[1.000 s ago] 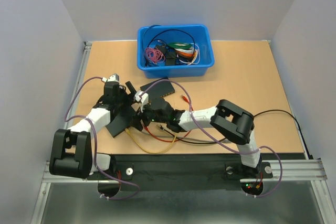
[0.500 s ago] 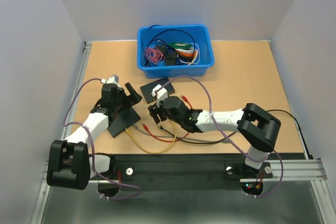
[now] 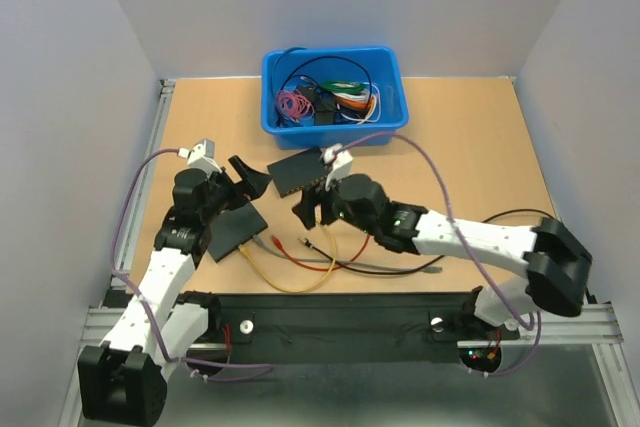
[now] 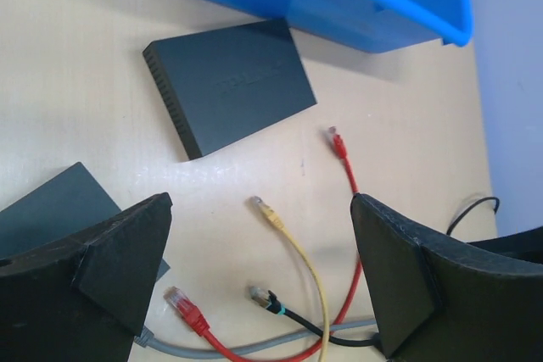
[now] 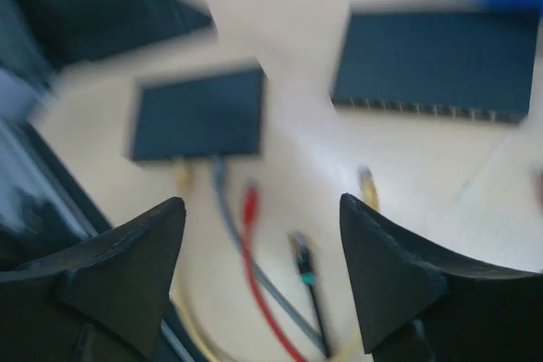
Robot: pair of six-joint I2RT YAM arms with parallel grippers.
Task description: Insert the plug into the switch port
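Wooden table (image 3: 470, 167), left hand (image 4: 261, 252) and right hand (image 5: 259, 269) wide open, empty, switch (image 5: 437, 65) ports show from right wrist, not left

Blurred; fingers (image 5: 110, 281) spread; switch (image 5: 199, 114), red plug (image 5: 249, 203) between.

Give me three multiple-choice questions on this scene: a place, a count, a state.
1. Where does the blue bin stand? A. between the arm bases B. at the far side C. on a switch
2. How many black switches lie on the table? A. one B. two C. four
3. How is the left claw? A. shut on a red plug B. shut on a switch C. open, empty
Key: 1 B, it stands by the far edge; 2 B, one lies near the bin, one by the left claw; 3 C, its fingers are apart, nothing between.
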